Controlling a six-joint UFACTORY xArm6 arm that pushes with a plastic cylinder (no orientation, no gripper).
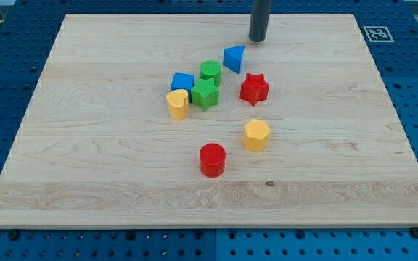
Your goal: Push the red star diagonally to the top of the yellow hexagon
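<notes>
Red star (254,88): far of yellow hexagon (256,135), apart. My tip (257,39): bare rod, holding nothing, far of star, beside blue triangle (234,58).

Board (85,159): pale wood, visible grain, smooth matt finish. Red star (254,88), yellow hexagon (256,135): matt plastic look. Rod above my tip (257,39): dark, dull.

I work in a robotics lab: my wooden desk (85,167) lies on a blue perforated mounting board (6,87), with a fiducial marker (376,33) right of my tool (257,39).
</notes>
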